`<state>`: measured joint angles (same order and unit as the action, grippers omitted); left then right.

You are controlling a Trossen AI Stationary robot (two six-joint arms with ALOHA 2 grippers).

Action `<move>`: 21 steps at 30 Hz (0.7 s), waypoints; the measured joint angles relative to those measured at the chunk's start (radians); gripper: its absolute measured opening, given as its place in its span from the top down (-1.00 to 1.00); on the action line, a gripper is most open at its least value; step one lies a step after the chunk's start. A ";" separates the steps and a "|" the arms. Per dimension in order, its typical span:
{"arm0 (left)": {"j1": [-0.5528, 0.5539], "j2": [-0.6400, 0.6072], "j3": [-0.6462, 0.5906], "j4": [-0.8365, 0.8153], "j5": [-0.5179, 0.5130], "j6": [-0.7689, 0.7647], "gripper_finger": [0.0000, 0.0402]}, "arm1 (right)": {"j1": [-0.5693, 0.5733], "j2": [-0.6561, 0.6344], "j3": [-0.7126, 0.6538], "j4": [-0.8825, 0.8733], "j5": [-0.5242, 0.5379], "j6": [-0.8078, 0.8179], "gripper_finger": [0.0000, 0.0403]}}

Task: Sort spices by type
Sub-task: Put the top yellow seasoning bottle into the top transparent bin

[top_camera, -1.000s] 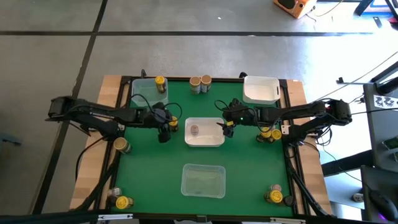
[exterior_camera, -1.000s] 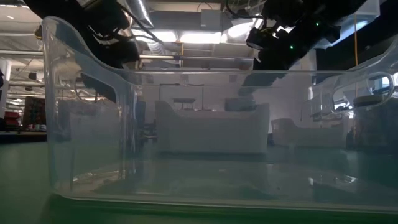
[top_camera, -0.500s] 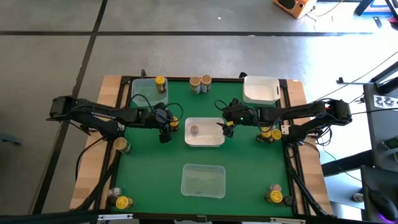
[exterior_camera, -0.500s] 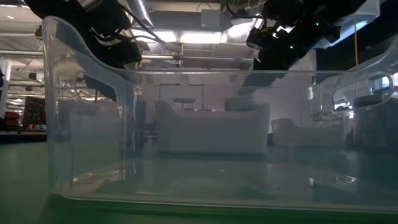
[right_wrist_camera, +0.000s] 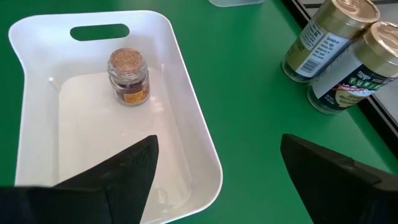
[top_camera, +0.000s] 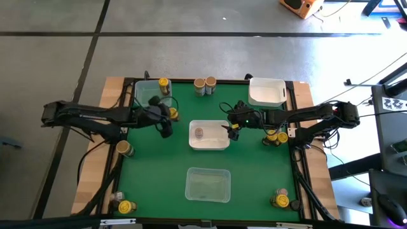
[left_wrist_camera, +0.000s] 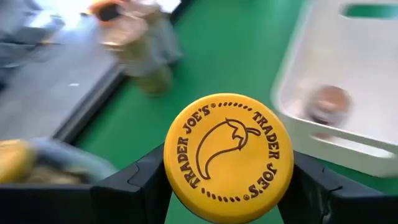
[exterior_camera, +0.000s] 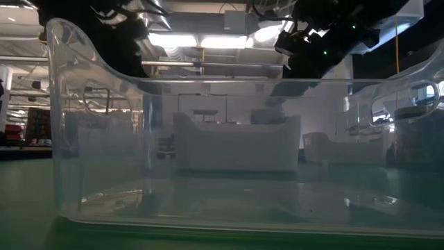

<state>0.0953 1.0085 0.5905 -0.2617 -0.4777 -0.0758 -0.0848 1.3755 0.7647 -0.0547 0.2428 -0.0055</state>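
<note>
A: Left gripper (top_camera: pixel 166 122), how do the jaws stand?

B: Clenched on a yellow-lidded jar (left_wrist_camera: pixel 228 149), with dark fingers (left_wrist_camera: pixel 140 180) against both sides just under the lid. Shows "Trader Joe's" printed round a chilli on top.

A: And where over the table?

B: Hangs above the green mat (top_camera: pixel 152 165), between the clear bin (top_camera: pixel 145 95) at the far left corner and the white bin (top_camera: pixel 219 145) in the middle. Lifted, not touching the mat.

A: Anything in that white bin?

B: Holds one cork-topped jar (right_wrist_camera: pixel 127 78), upright, near the end with the handle slot.

A: Right gripper (right_wrist_camera: pixel 219 143)?

B: Released, spread wide, grasping nothing. Hovers at the white bin's right-hand rim.

A: Rest of the spices?

B: Scattered.
- Another yellow-lidded one (top_camera: pixel 164 84) inside the clear bin.
- Two tan-lidded jars (top_camera: pixel 205 84) side by side at the far edge.
- A pair with yellow lids (top_camera: pixel 276 136) just beside the right arm.
- One tan-lidded jar (top_camera: pixel 124 148) on the wooden border at left.
- More at both near corners.

A: Other bins?

B: A second white bin (top_camera: pixel 267 98) at the far right corner and a second clear bin (top_camera: pixel 207 184) near the front. Cannot see anything in either.
</note>
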 joint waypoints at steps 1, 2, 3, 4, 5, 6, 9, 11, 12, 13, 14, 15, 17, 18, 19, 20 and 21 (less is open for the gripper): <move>0.006 -0.022 0.001 -0.006 -0.025 -0.001 -0.11 | 0.000 0.000 0.000 0.001 0.000 0.000 -0.67; 0.014 -0.042 0.002 -0.013 -0.045 -0.001 -0.12 | 0.000 0.000 0.000 0.001 0.000 0.000 -0.67; 0.023 -0.062 0.002 -0.016 -0.066 -0.002 -0.12 | 0.000 0.000 0.000 0.001 0.000 0.000 -0.67; 0.032 -0.080 0.002 -0.016 -0.085 -0.004 -0.12 | 0.000 0.000 0.000 0.001 0.000 0.000 -0.67; 0.043 -0.095 0.002 -0.015 -0.103 -0.005 -0.13 | 0.000 0.001 0.000 0.001 0.000 0.000 -0.67; 0.054 -0.110 0.002 -0.016 -0.122 -0.005 -0.13 | 0.000 0.001 0.000 0.001 0.000 0.000 -0.67; 0.094 -0.141 0.003 -0.017 -0.189 -0.004 -0.13 | 0.000 0.001 0.000 0.001 0.000 0.000 -0.67; 0.126 -0.146 0.003 -0.020 -0.235 -0.005 -0.13 | 0.000 0.001 0.000 0.001 0.000 0.000 -0.67; 0.142 -0.145 0.003 -0.020 -0.246 -0.005 -0.14 | 0.000 0.001 0.000 0.001 0.000 0.000 -0.67; 0.160 -0.144 0.003 -0.021 -0.247 -0.005 -0.14 | 0.000 0.001 0.000 0.001 0.000 0.000 -0.67; 0.175 -0.139 0.003 -0.020 -0.248 -0.005 -0.14 | 0.000 0.001 0.000 0.001 0.000 0.000 -0.67; 0.188 -0.133 0.003 -0.017 -0.248 -0.005 -0.14 | 0.000 0.001 0.000 0.001 0.000 0.000 -0.67; 0.212 -0.118 0.003 -0.019 -0.247 -0.015 -0.14 | 0.000 0.001 0.000 0.001 0.000 0.000 -0.67; 0.224 -0.109 0.003 -0.018 -0.246 -0.025 -0.14 | 0.000 0.001 0.000 0.001 0.000 0.000 -0.67; 0.236 -0.100 0.003 -0.017 -0.247 -0.034 -0.14 | 0.000 0.001 0.000 0.001 0.000 0.000 -0.67; 0.248 -0.089 0.003 -0.016 -0.247 -0.045 -0.14 | 0.000 0.001 0.000 0.001 0.000 0.000 -0.67; 0.258 -0.076 0.003 -0.017 -0.247 -0.054 -0.14 | 0.000 0.001 0.000 0.001 0.000 0.000 -0.67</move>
<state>0.3536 0.9326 0.5938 -0.2785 -0.7246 -0.1293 -0.0849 1.3762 0.7647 -0.0540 0.2424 -0.0055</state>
